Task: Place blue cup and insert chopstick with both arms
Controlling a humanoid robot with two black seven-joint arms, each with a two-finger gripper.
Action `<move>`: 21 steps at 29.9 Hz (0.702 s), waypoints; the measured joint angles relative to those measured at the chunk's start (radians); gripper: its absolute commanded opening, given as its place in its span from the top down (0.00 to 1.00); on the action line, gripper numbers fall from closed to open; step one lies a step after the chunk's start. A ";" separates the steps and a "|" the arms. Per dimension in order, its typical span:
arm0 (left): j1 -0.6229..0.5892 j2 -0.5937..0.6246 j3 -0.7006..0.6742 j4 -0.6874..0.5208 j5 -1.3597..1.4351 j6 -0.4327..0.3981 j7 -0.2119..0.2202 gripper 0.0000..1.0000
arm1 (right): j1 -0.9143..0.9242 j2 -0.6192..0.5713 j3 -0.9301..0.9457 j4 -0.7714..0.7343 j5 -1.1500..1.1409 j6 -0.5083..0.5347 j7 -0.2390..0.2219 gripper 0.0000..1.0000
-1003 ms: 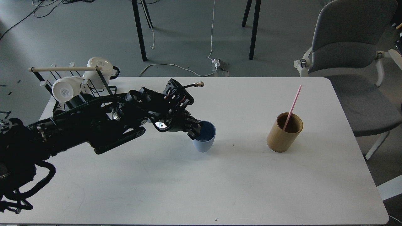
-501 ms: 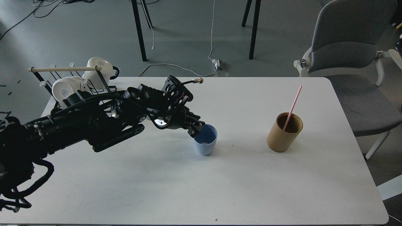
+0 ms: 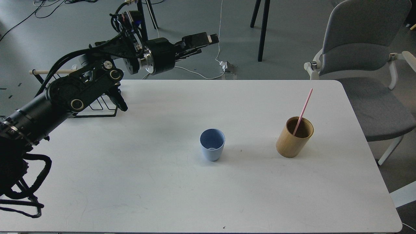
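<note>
The blue cup (image 3: 212, 144) stands upright and alone near the middle of the white table (image 3: 162, 195). To its right a bamboo holder (image 3: 294, 138) leans slightly, with one pink chopstick (image 3: 305, 105) sticking out of it. My left gripper (image 3: 200, 42) is raised high above the table's far edge and points right. Its fingers stand apart and hold nothing. It is well away from the cup, up and to the left. My right arm is out of view.
A black wire rack (image 3: 97, 110) with a wooden rod (image 3: 48, 71) stands at the table's far left, mostly hidden behind my left arm. A grey chair (image 3: 360, 48) stands off the right side. Cables lie on the floor behind the table.
My left gripper let go of the blue cup and swung up above the table's far edge. The cup stays upright where it was set down. The white mugs on the rack are now hidden.
</note>
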 measured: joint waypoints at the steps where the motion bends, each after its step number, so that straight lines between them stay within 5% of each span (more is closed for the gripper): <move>1: 0.000 0.001 -0.006 0.015 -0.085 0.001 -0.003 0.01 | 0.000 -0.016 -0.004 0.019 -0.010 0.000 0.000 0.01; 7: -0.003 0.009 -0.034 0.134 -0.604 -0.007 -0.005 0.01 | 0.002 -0.074 -0.010 0.155 -0.179 0.000 -0.001 0.01; 16: 0.047 0.022 -0.118 0.294 -0.912 -0.080 -0.055 0.01 | 0.030 -0.138 -0.012 0.439 -0.500 -0.103 -0.085 0.01; 21: 0.101 0.040 -0.145 0.311 -1.121 -0.081 -0.055 0.01 | 0.033 -0.087 -0.030 0.500 -0.809 -0.133 -0.095 0.01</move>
